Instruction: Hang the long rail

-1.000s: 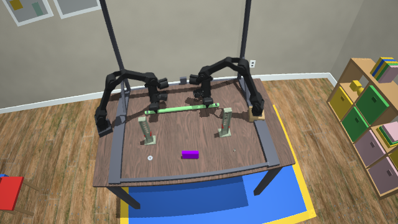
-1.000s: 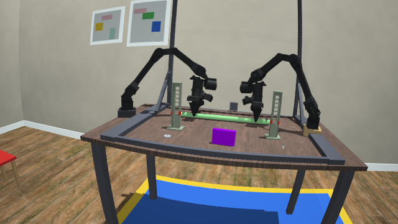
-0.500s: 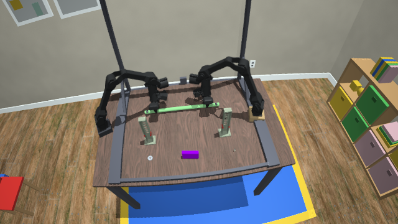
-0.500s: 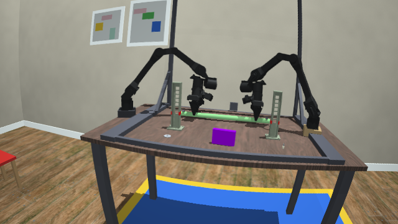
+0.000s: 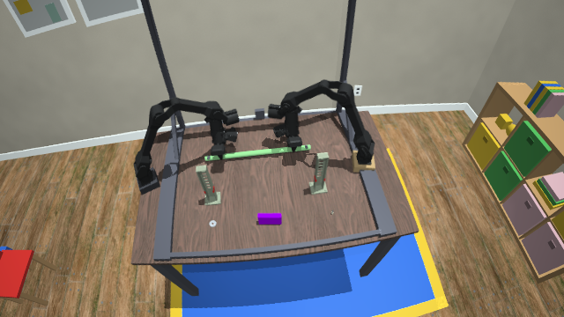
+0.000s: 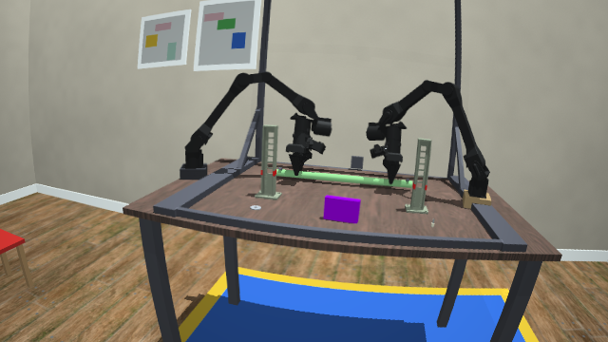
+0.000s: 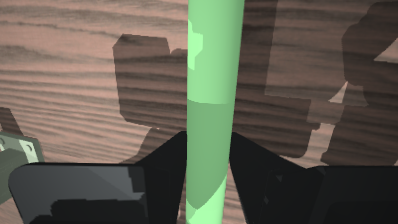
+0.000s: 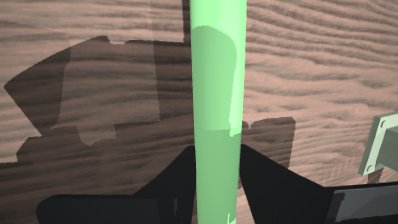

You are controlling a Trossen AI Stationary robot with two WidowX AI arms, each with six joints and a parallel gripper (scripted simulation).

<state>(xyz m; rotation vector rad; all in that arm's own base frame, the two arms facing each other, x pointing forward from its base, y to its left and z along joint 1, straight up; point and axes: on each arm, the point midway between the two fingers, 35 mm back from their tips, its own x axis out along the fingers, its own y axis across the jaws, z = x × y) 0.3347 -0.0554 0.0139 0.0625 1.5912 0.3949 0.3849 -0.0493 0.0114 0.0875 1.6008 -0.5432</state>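
Rail (image 5: 257,153) (image 6: 339,178) (image 7: 212,65) (image 8: 217,90) is lying low behind the two posts, and we are clamping it with both tools: the left tool (image 5: 294,149) (image 6: 390,181) (image 7: 207,138) (image 8: 217,150) is gripping near one end, the right tool (image 5: 220,156) (image 6: 296,173) near the other.Rail (image 5: 257,153) (image 6: 339,178) (image 7: 212,65) (image 8: 217,90) is lying crosswise behind the two posts, and we are gripping it at both ends: the left tool (image 5: 294,149) (image 6: 390,181) (image 7: 207,138) is clamping near one end, the right tool (image 5: 220,156) (image 6: 296,173) (image 8: 216,151) near the other. We are not seeing clearly whether its underside is touching the table (image 5: 247,194) (image 6: 294,204). In front of the rail, the left post (image 5: 322,169) (image 6: 421,173) (image 7: 11,172) and the right post (image 5: 205,182) (image 6: 270,157) (image 8: 389,150) are standing upright, their red marks showing low on the columns. With both grips closed, we are judging the lift to be next. For that, we should be raising both ends together, keeping the rail level and unrolled so the hooks are staying properly turned. Before moving forward, we should be gaining enough height to be clearing the slot edges, then lining up both hooks with the red-marked slots. We should be seating them fully before loosening either tool; one end lagging could be twisting the rail in our grips or jamming a hook.
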